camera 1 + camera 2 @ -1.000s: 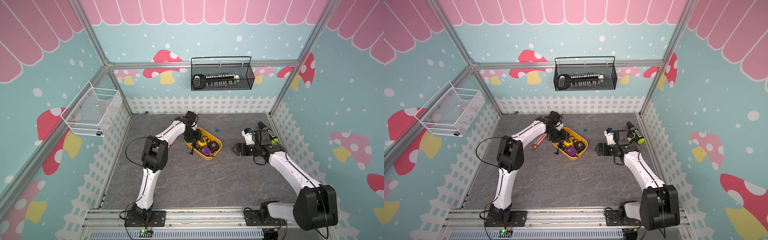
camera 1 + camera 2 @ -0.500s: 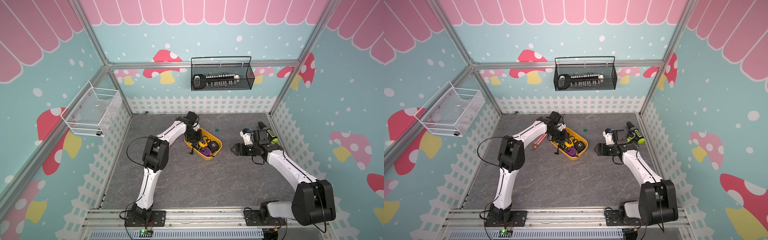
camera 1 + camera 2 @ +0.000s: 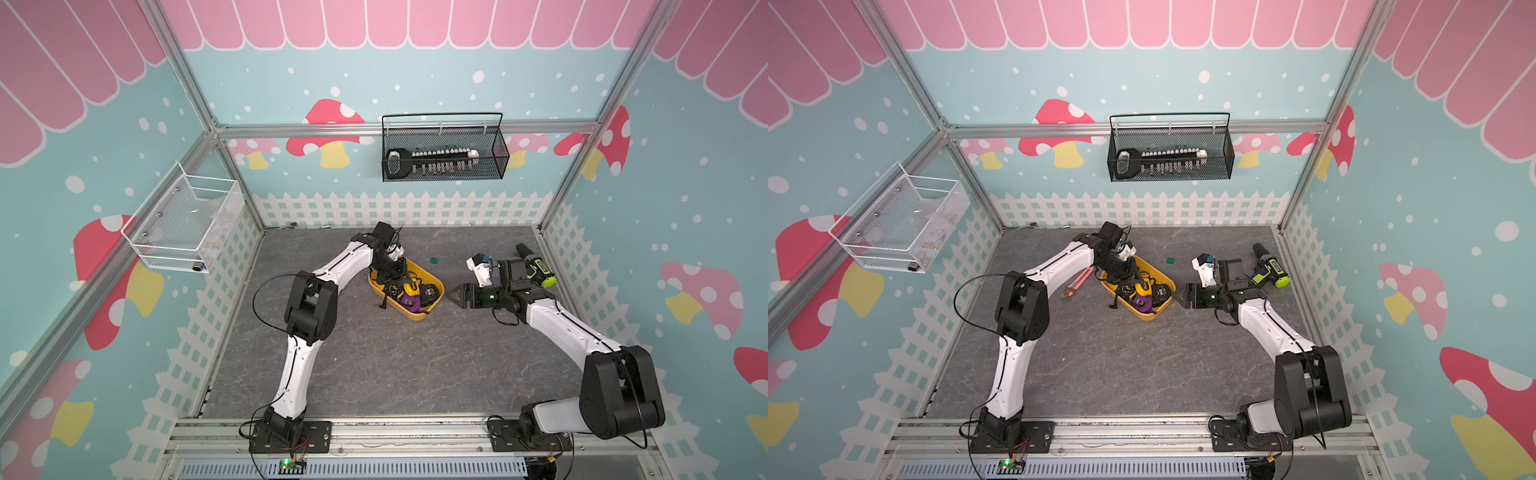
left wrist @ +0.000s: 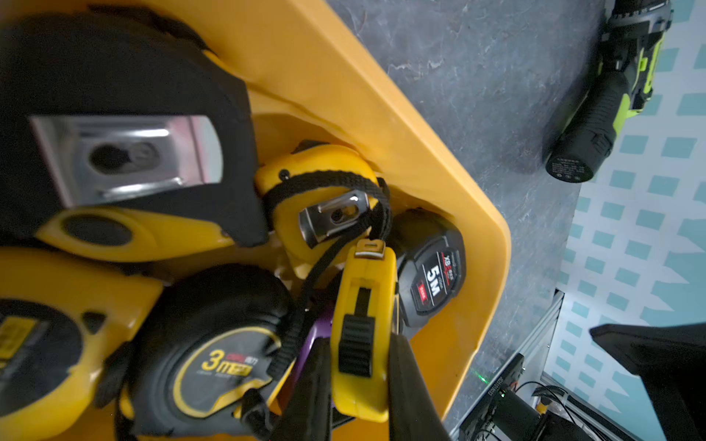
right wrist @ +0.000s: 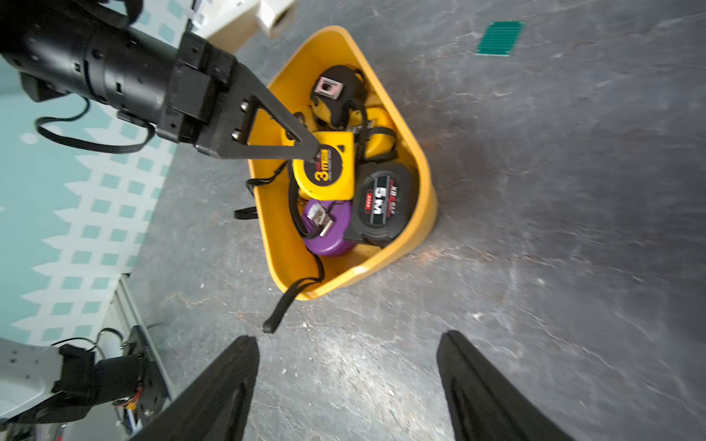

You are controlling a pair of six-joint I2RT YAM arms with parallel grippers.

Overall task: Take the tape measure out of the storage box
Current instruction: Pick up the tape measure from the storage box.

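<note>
The storage box [image 5: 382, 267] is plain yellow-orange. The tape measure [image 5: 324, 172] in the black left tool [image 4: 361, 343] is yellow, with a black disc lettered in yellow. Also in the box are a purple tape [image 5: 332, 233] and a black tape [image 5: 382, 198] with a red-and-white label. The counter [image 3: 395, 365] is dark grey, veined like marble. At the box's 3 o'clock in a top view, the drill [image 3: 536, 268] is black and lime green.

The storage box [image 5: 279, 244] is smooth, faintly glossy plastic. The yellow tape measure [image 4: 363, 305] has a hard plastic case, a belt clip [image 4: 330, 217] is polished metal, and a black strap [image 4: 324, 177] looks woven. The surface [image 5: 554, 229] is matt grey, perhaps a stone-patterned sheet.
</note>
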